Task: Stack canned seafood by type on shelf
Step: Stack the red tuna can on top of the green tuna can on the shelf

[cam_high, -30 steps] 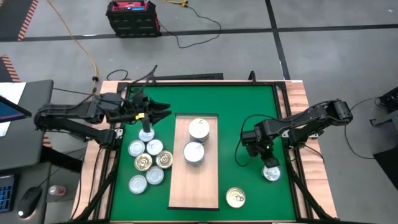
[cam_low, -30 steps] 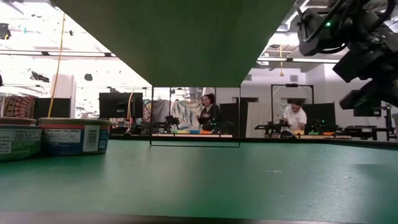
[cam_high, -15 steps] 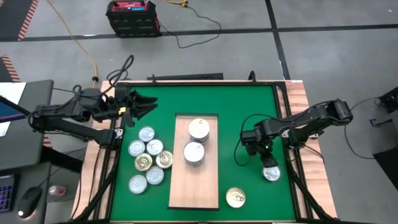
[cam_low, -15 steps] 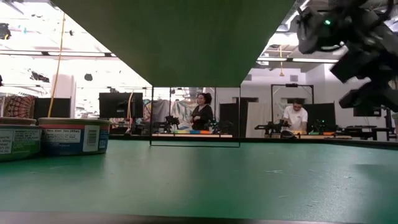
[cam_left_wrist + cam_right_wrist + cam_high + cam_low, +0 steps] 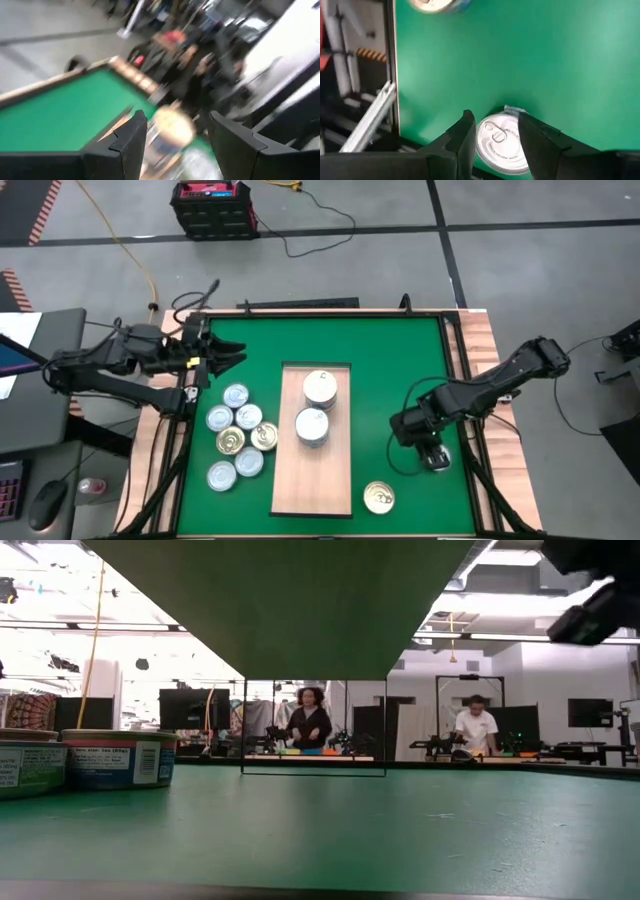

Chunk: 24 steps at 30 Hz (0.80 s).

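Observation:
The pale wooden shelf (image 5: 313, 480) lies mid-mat and bears two silver-topped cans (image 5: 320, 387) (image 5: 312, 425). Several cans (image 5: 240, 435) stand clustered on the green mat to its left, and a gold-topped can (image 5: 378, 497) stands near the front edge. My left gripper (image 5: 240, 358) hovers open at the far left and points level toward the shelf. My right gripper (image 5: 430, 448) points steeply down, open, above a silver can (image 5: 499, 142) that rests on the mat at the right. Its fingers (image 5: 465, 130) are well clear of the can.
A raised wooden rim (image 5: 478, 370) and dark frame rails border the mat. Bare green mat lies between the shelf and my right arm. In the low view two cans (image 5: 115, 762) stand at the left, and people are at benches in the room beyond.
My left gripper has drawn back toward the table's left edge, away from the far can of the cluster. My right gripper has risen and swung toward the near edge, its wrist turning. The silver can below it has stayed in place.

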Each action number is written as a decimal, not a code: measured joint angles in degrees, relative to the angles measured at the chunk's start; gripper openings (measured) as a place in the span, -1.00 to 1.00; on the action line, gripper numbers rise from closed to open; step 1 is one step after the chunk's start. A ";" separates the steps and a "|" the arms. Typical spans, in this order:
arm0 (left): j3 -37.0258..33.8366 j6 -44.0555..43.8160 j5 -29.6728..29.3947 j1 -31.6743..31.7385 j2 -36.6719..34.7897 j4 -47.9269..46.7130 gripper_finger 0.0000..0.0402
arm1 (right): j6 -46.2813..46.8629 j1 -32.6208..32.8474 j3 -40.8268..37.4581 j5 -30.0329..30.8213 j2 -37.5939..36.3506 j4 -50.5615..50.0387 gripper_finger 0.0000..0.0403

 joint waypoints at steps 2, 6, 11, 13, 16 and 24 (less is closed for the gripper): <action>0.00 -1.96 -1.54 0.02 -0.13 -7.74 -0.01 | 2.98 0.16 0.95 0.36 0.00 2.10 -0.14; 0.00 -3.41 -1.84 0.02 -0.02 -25.06 -0.01 | 11.03 -0.70 2.41 1.50 0.02 6.47 -0.14; -0.02 1.70 7.64 3.41 0.67 -37.78 -0.01 | 19.48 -1.42 5.61 7.67 0.02 10.69 -0.14; 0.00 6.52 11.92 6.14 2.27 -41.93 -0.01 | 19.47 -1.46 7.29 9.97 0.01 10.79 -0.14; -0.81 14.64 18.07 10.53 6.60 -44.93 -0.01 | 19.44 -2.95 10.01 11.81 0.02 9.95 -0.14; -9.49 30.20 32.30 17.66 16.31 -38.31 -0.01 | 19.40 -7.57 19.04 14.05 0.02 7.27 -0.14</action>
